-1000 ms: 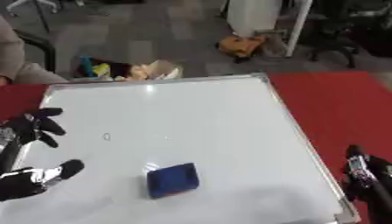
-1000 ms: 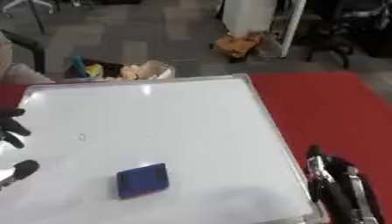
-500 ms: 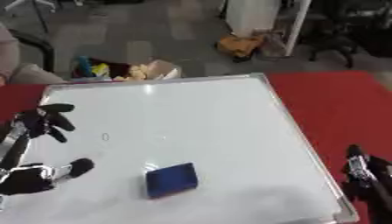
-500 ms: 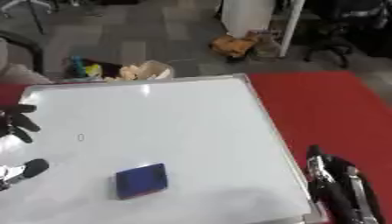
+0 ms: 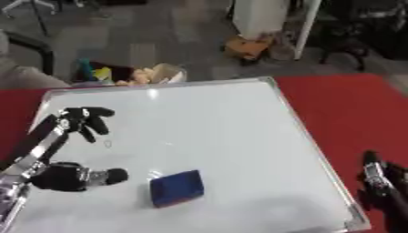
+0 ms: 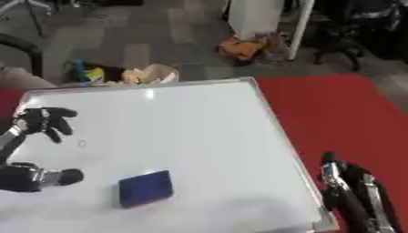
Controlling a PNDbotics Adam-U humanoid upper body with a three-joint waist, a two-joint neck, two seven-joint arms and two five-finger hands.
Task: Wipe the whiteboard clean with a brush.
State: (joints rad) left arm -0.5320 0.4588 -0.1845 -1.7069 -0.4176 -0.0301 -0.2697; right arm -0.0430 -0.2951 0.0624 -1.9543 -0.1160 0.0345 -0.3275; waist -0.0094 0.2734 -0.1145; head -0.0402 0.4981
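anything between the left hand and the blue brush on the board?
Nothing visible. The left hand hovers over the flat white whiteboard, and the blue rectangular brush lies just to its right with only bare board between them.

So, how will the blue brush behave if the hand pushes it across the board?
The blue brush lies flat and looks blocky, so it probably slides, not rolls or tips. The whiteboard looks smooth and glossy, so it may skid easily.

White whiteboard with silver frame, dark blue brush, black left hand, red table covering showing.
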